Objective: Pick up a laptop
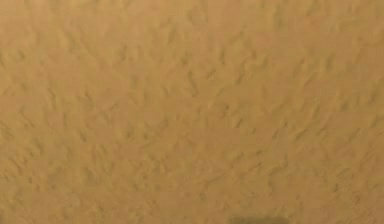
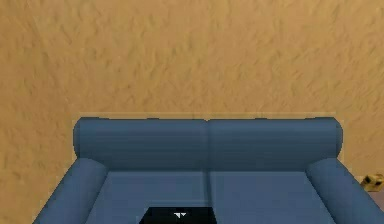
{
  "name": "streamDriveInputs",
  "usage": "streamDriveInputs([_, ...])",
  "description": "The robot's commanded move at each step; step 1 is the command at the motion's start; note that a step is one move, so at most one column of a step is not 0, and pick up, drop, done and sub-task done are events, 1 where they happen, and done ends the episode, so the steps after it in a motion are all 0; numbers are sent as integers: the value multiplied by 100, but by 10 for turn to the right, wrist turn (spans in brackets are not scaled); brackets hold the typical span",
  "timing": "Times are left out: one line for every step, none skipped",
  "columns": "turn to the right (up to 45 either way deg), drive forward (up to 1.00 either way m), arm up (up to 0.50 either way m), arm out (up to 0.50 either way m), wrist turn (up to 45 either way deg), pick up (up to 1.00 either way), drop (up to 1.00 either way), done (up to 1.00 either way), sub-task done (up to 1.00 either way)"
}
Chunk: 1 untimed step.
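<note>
laptop-like dark slab (image 2: 180, 216) on blue sofa (image 2: 150, 146), tan wall (image 2: 190, 50) behind; cannot tell pincer's state.

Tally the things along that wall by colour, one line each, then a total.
Blue: 1, the sofa
Black: 1, a flat dark thing low over the sofa's seat, perhaps the laptop
Yellowish: 1, a small speckled thing at the arm side view's right edge
Total: 3
</note>
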Motion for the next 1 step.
streamDriveInputs([0, 0, 44, 0, 0, 0, 0, 0, 0])
